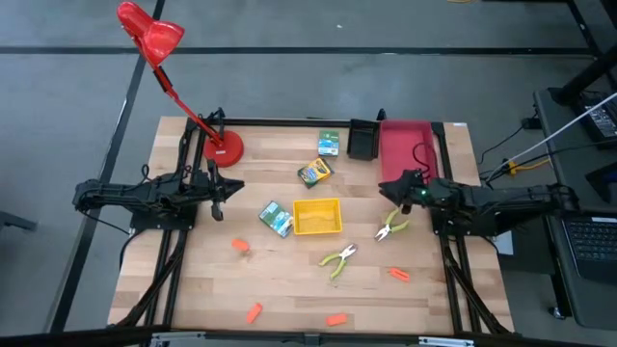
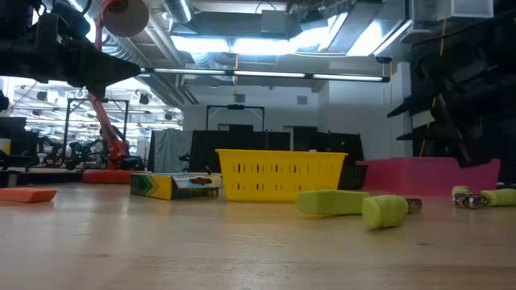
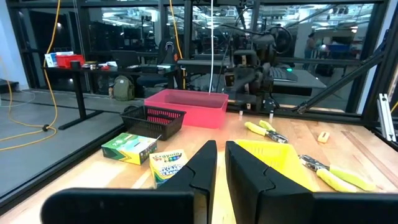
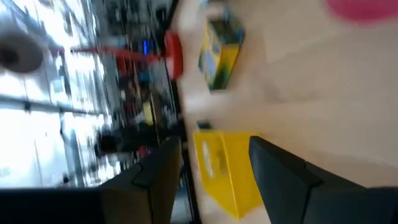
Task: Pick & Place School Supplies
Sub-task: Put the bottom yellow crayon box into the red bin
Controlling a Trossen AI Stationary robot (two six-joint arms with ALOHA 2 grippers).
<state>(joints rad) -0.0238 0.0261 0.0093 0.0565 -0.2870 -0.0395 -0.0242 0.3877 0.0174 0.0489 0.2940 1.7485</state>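
Note:
Three printed boxes lie flat on the table: one [image 1: 329, 144] by the black bin, one [image 1: 314, 173] mid-table and one [image 1: 276, 218] left of the yellow tray. Two yellow-green-handled tools [image 1: 390, 226] [image 1: 338, 257] lie right of and in front of that tray. Several orange pieces [image 1: 240, 245] [image 1: 398, 275] [image 1: 254, 312] are scattered toward the near edge. My left gripper [image 1: 231, 189] [image 3: 221, 168] hovers shut at the table's left, pointing right toward the boxes. My right gripper [image 1: 388, 190] [image 4: 214, 180] hovers open at the right, just behind the farther tool and pointing left.
A yellow tray [image 1: 317, 216] sits mid-table. A black bin [image 1: 363, 140] and a pink-red tray [image 1: 407, 149] stand at the far right. The red desk lamp's base [image 1: 223, 147] stands at the far left, close to my left arm. Bare wood lies along the near edge.

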